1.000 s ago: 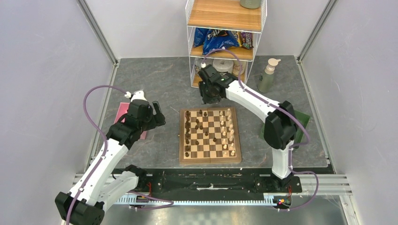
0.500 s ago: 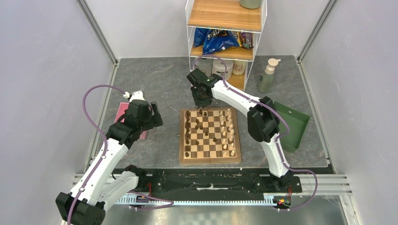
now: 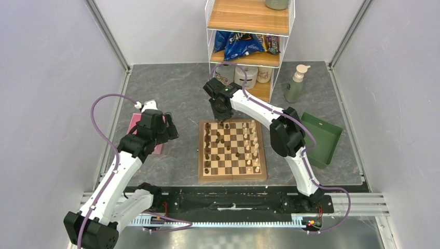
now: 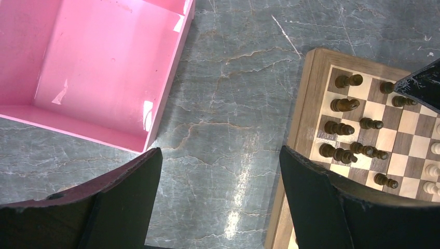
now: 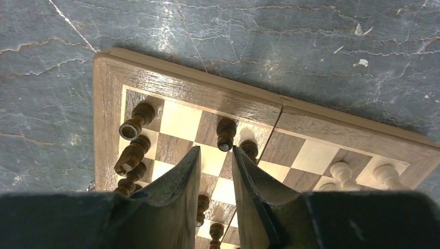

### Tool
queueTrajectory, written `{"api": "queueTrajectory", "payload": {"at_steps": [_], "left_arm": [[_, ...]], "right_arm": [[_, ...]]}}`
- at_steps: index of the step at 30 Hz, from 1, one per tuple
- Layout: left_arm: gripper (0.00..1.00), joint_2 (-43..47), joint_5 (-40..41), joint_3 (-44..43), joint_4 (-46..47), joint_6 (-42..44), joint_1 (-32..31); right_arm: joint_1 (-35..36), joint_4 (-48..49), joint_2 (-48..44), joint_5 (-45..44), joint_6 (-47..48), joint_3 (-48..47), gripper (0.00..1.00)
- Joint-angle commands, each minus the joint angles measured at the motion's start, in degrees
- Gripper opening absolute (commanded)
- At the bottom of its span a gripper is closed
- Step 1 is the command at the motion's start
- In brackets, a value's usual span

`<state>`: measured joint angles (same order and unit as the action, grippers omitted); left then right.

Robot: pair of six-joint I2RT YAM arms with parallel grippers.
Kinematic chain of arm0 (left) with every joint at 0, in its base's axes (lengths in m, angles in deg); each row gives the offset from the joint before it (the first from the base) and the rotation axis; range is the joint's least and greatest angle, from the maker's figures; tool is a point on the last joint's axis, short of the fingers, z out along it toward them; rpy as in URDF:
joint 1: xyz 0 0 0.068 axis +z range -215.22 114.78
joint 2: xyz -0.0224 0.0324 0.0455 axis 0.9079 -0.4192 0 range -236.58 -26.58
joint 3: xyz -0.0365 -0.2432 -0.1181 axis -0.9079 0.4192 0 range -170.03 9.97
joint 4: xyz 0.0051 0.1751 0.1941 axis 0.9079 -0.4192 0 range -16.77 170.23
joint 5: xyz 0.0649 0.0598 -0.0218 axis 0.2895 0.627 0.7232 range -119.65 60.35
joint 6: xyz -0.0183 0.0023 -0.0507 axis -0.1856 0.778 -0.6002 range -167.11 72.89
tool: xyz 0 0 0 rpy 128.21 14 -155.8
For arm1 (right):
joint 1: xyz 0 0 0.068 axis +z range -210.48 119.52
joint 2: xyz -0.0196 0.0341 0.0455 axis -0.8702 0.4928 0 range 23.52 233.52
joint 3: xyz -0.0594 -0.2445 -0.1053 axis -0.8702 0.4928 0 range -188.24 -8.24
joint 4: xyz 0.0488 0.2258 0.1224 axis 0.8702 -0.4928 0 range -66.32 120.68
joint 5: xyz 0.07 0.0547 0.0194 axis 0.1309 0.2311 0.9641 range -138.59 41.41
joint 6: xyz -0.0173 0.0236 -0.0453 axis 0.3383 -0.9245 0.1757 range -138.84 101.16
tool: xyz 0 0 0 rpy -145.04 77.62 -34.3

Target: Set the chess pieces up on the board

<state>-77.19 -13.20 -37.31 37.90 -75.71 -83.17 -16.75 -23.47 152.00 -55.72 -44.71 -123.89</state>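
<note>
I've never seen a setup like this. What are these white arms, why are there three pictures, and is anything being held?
These are two robot arms bolted at the near edge of the table. The wide picture is from a camera overhead. The other two are from a camera on each wrist, looking past its own black fingers. On the table are a chess board with dark pieces and pale pieces, a pink tray and a green tray. The left end effector hovers wide open between pink tray and board, holding nothing. The right end effector is over the board's far edge, jaws slightly apart, one dark piece just beyond its tips. Nothing looks gripped.
</note>
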Motion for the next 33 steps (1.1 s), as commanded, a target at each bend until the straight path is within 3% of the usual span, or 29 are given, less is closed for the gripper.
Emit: {"api": "queueTrajectory", "payload": {"at_steps": [1,16,25,33], "left_arm": [[0.9,-0.09,-0.14,-0.7,0.14,1.79,0.46],[0.9,-0.14,-0.86,-0.61,0.29,1.79,1.08],[0.9,-0.34,-1.65,-0.61,0.66,2.02,1.78],[0.9,-0.39,-2.19,-0.57,0.76,2.04,2.31]], "right_arm": [[0.37,-0.96,0.46,-2.44,0.47,-1.87,0.35],[0.4,-0.68,2.64,-2.19,0.78,-2.96,0.33],[0.7,0.17,1.68,-2.1,1.64,-2.68,0.15],[2.4,1.24,1.84,-0.71,1.38,-3.78,0.14]]}}
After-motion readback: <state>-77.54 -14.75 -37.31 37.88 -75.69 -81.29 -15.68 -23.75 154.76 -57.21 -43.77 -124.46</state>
